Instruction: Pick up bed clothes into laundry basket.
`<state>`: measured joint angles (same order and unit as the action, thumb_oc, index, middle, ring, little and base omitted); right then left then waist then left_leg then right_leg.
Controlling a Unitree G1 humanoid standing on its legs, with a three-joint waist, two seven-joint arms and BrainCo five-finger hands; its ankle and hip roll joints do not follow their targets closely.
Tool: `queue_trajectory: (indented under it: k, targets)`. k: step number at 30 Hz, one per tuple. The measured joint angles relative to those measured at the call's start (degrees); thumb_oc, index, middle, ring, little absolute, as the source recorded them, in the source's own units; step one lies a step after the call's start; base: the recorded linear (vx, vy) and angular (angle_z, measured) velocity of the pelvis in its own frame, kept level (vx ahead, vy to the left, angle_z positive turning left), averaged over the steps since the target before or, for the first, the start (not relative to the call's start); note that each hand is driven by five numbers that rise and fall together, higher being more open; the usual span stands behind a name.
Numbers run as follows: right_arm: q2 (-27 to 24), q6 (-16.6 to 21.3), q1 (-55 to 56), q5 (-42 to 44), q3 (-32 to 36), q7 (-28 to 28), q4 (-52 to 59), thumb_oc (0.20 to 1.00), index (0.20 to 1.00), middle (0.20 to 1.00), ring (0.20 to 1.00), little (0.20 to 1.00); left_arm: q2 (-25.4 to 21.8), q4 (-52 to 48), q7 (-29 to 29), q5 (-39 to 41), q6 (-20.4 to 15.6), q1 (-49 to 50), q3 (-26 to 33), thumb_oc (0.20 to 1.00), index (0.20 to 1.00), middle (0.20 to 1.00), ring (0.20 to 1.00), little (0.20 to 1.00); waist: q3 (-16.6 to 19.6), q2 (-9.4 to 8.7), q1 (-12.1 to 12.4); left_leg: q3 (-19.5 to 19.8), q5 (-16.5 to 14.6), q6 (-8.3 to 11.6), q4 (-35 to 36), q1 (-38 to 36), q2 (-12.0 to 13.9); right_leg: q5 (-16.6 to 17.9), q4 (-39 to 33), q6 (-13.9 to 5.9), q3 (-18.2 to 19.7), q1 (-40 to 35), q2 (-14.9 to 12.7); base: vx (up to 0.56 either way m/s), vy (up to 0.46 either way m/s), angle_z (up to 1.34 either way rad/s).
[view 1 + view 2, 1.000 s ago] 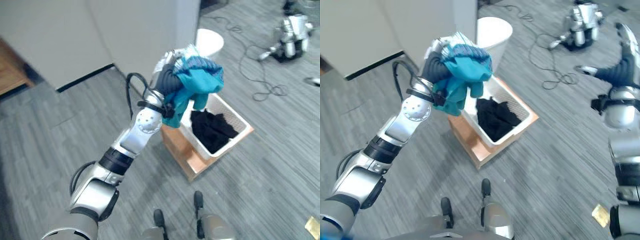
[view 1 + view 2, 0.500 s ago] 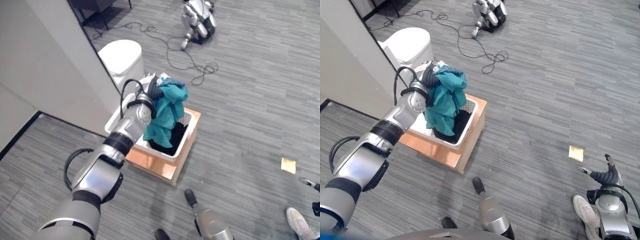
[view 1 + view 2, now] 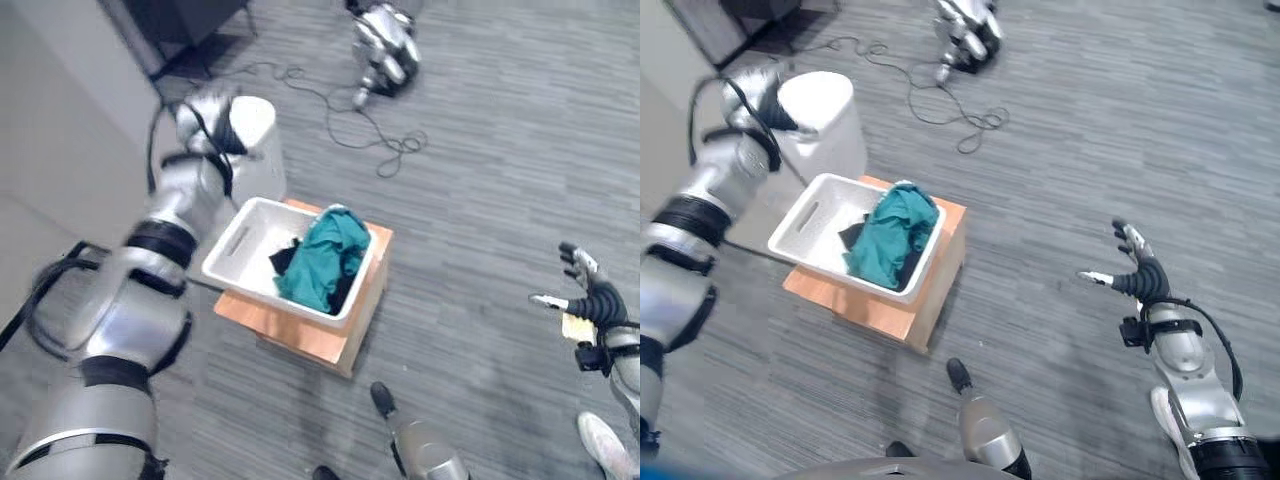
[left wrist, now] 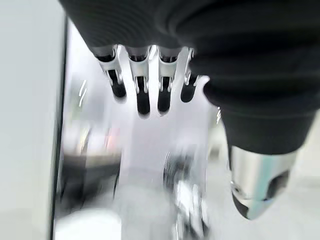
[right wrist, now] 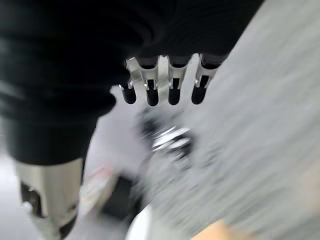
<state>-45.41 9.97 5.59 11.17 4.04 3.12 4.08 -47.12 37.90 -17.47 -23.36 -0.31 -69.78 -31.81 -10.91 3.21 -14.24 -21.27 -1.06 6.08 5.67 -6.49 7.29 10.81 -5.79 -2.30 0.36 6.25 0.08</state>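
Inspecting centre frame, I find the teal cotton garment (image 3: 322, 260) inside the white slotted plastic laundry basket (image 3: 238, 238); left hand (image 3: 207, 108) and right hand (image 3: 1133, 266) both spread, empty.

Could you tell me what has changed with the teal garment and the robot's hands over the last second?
The left hand has let go of the teal garment, which now lies in the white laundry basket on top of the dark clothes. That hand, now open, has drawn back toward the white bin. The right hand stays open and empty. The basket remains on the wooden box.
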Motion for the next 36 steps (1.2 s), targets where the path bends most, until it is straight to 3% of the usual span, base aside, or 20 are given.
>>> queue_trajectory:
  k: [3,6,8,13,14,16,17,19,23,24,25,26,27,28,29,30,31,32,33,36]
  targets:
    - [-1.09,0.86,-6.82,-0.03,-3.94,-1.27,3.99,1.0,1.0,1.0,1.0,1.0,-10.59,-20.92,-2.89,2.03,-2.16,9.32,11.21,1.0,1.0,1.0,1.0,1.0,0.56,1.17,5.7,3.13,0.05,-0.09,-0.01,0.99,0.53,-0.63,-0.01,0.71,-2.96,-0.47,-0.05,-0.08,-0.094,0.5]
    - [-1.0,1.79,-13.99,-0.3,-7.06,-1.08,4.83,1.0,1.0,1.0,1.0,1.0,-11.0,-26.24,-4.69,6.17,-3.21,17.62,18.16,1.0,1.0,1.0,1.0,1.0,1.0,1.77,10.94,6.53,0.73,-0.36,-0.45,1.91,0.59,-0.86,-0.05,0.75,-5.83,-1.06,-0.54,-0.17,-0.057,0.77]
    - [-2.32,1.94,-16.61,-4.63,-8.19,0.27,7.42,1.0,1.0,1.0,1.0,1.0,-4.72,-29.55,-4.58,9.97,-4.37,25.49,25.0,1.0,1.0,1.0,1.0,1.0,0.54,1.45,12.77,8.07,1.18,-0.53,-0.87,4.85,1.55,-1.13,0.17,0.95,-15.13,-3.15,-2.77,-0.21,0.015,1.87]
    - [-5.16,1.88,-18.64,-16.47,-6.02,3.99,11.13,1.0,1.0,1.0,1.0,1.0,4.09,-32.81,-4.69,16.78,-6.63,49.2,33.02,1.0,1.0,1.0,1.0,1.0,0.28,-2.14,12.87,-6.92,1.03,-0.81,-3.1,2.64,4.59,-2.87,0.14,0.06,-29.53,-8.02,-9.38,-0.12,0.14,1.84]
    - [-3.85,1.53,-18.16,-18.01,-5.89,4.57,11.13,1.0,1.0,1.0,1.0,1.0,7.44,-32.6,-4.29,19.03,-6.88,54.44,34.13,1.0,1.0,1.0,1.0,1.0,0.46,-1.57,14.27,-11.22,0.03,-1.89,-3.95,2.0,6.55,-3.39,1.7,-1.09,-34.36,-9.55,-11.01,-0.16,0.128,1.9]
    - [-0.79,0.37,-11.98,-18.14,-5.41,6.19,11.59,1.0,1.0,1.0,1.0,1.0,18.1,-32.46,-2.92,24.11,-7.52,62.8,35.24,1.0,1.0,1.0,1.0,1.0,1.05,-2.4,11.11,-24.33,2.14,-4.45,-7.7,1.51,8.03,-4.54,4.9,-3.09,-43.13,-15.07,-16.08,0.08,0.339,2.99]
    - [0.17,0.21,-11.81,-18.97,-6.22,6.01,10.9,1.0,1.0,1.0,1.0,1.0,18.71,-32.6,-2.29,25.69,-7.73,65.64,35.1,1.0,1.0,1.0,1.0,1.0,1.35,-2.75,11.33,-22.84,3.66,-2.84,-7.82,1.86,6.72,-4.62,5.66,-3.13,-42.42,-16.35,-17.55,0.17,0.496,2.93]
    - [9.13,-1.69,-10.86,-22.57,-7.07,6.58,10.33,1.0,1.0,1.0,1.0,1.0,22.54,-32.48,0.07,29.85,-7.33,77.68,40.56,1.0,1.0,1.0,1.0,1.0,2.37,-4.68,13.52,-16.48,1.99,-5.35,-8.41,3.25,2.59,-4.79,11.24,-1.6,-41.81,-18.09,-22.96,0.1,0.342,1.78]
    - [12.89,-2.4,-13.47,-24.88,-9.73,6.36,5.48,1.0,1.0,1.0,1.0,1.0,23.04,-30.41,0.18,33.72,-6.67,79.94,43.9,1.0,1.0,1.0,1.0,1.0,1.73,-3.71,18.47,-6.83,0.9,-7.19,-8.53,4.64,0.53,-12.43,20.48,-3.73,-38.93,-13.48,-20.32,0.16,0.201,1.49]
    - [13.69,-1.95,-13.85,-24.95,-8.85,6.28,4.32,1.0,1.0,1.0,1.0,1.0,23.03,-30.28,0.87,34.56,-7.14,79.6,44.55,1.0,1.0,1.0,1.0,1.0,1.49,-4.1,19.79,-2.68,-0.52,-9.5,-10.53,6.21,-1.08,-15.22,21.17,-3.83,-33.56,-12.01,-18.31,0.15,0.099,2.28]
    - [13.3,-2.4,-13.89,-24.94,-8.57,6.54,2.52,1.0,1.0,1.0,1.0,1.0,22.38,-30.44,1.04,35.62,-8.08,78.73,42.52,1.0,1.0,1.0,1.0,1.0,2.32,-4.58,18.62,-0.32,-0.78,-8.66,-10.19,7.18,-2.55,-14.95,21.72,-5.16,-30.72,-10.98,-18.3,0.35,0.164,3.16]
    - [10.88,-2.05,-11.08,-24.77,-7.32,7.43,2.68,1.0,1.0,1.0,1.0,1.0,23.15,-27.93,2.13,38.64,-9.07,76.08,38.9,1.0,1.0,1.0,1.0,1.0,1.17,-2.44,17.46,9.04,0.91,-9.66,-8.99,8.55,-5.56,-13.56,34.54,-0.81,-10.64,-7.46,-15.35,0.55,0.182,3.68]
    - [11.44,-2.61,-7.25,-24.75,-5.66,7.88,2.44,1.0,1.0,1.0,1.0,1.0,23.68,-27.15,2.72,39.74,-9.24,73.81,36.62,1.0,1.0,1.0,1.0,1.0,0.99,-2.39,15.97,16.41,1.22,-9.75,-7.98,8.64,-6.31,-20.27,35.52,-3.98,1.16,-6.63,-10.59,0.48,0.065,3.28]
    - [13.33,-3.14,-6.29,-24.74,-5.62,7.92,1.92,1.0,1.0,1.0,1.0,1.0,24.0,-26.91,3.03,40.77,-9.54,72.47,35.34,1.0,1.0,1.0,1.0,1.0,0.53,-2.51,15.39,20.94,2.14,-10.07,-7.01,8.85,-6.48,-23.82,31.52,-4.06,7.3,-5.88,-6.03,0.28,-0.007,2.73]
    - [14.75,-3.43,-6.52,-24.68,-5.47,8.3,1.72,1.0,1.0,1.0,1.0,1.0,25.0,-26.14,3.11,41.25,-9.56,70.07,34.58,1.0,1.0,1.0,1.0,1.0,-1.29,-1.17,14.02,26.87,2.66,-9.3,-7.47,9.94,-5.29,-25.7,27.18,-0.96,12.64,-4.74,0.61,0.16,-0.05,2.73]
    - [15.42,-3.46,-6.57,-24.67,-6.0,8.93,1.25,1.0,1.0,1.0,1.0,1.0,25.74,-24.56,3.2,41.27,-9.53,67.31,33.57,1.0,1.0,1.0,1.0,1.0,-2.53,0.1,12.34,31.57,3.77,-9.95,-6.7,10.69,-4.53,-25.33,21.32,0.24,15.99,-3.49,5.45,0.16,-0.049,2.65]
    - [15.38,-3.52,-7.32,-24.68,-7.27,8.7,1.14,1.0,1.0,1.0,1.0,1.0,24.28,-24.63,3.75,41.27,-9.55,66.44,33.14,1.0,1.0,1.0,1.0,1.0,-2.96,-2.01,12.48,27.71,5.17,-10.35,-4.02,9.85,-4.31,-22.69,15.91,-1.44,12.95,-0.36,4.69,0.26,-0.07,2.37]
    - [16.28,-3.16,-7.95,-24.63,-6.99,8.69,1.38,1.0,1.0,1.0,1.0,1.0,22.26,-24.86,4.07,41.25,-9.7,66.9,34.1,1.0,1.0,1.0,1.0,1.0,-3.61,-4.91,13.06,25.81,4.68,-10.78,-2.15,8.87,-5.01,-20.0,16.14,0.63,16.22,2.77,4.4,0.25,-0.085,1.92]
    - [17.18,-3.06,-7.88,-24.6,-6.15,9.03,1.38,1.0,1.0,1.0,1.0,1.0,21.99,-24.41,3.94,41.27,-9.64,67.12,34.33,1.0,1.0,1.0,1.0,1.0,-3.78,-5.86,12.45,27.57,4.83,-10.59,-2.25,8.99,-5.5,-18.23,17.25,1.35,20.5,3.04,5.27,0.24,-0.099,2.19]
    - [18.36,-3.07,-7.35,-23.49,-3.98,9.02,1.19,1.0,1.0,1.0,1.0,1.0,20.0,-26.5,4.5,41.26,-9.82,71.37,34.36,1.0,1.0,1.0,1.0,1.0,-3.55,-8.47,11.92,31.14,2.6,-7.29,-2.9,7.42,-8.47,-13.33,17.59,-1.43,20.57,1.59,4.06,0.2,-0.145,1.7]
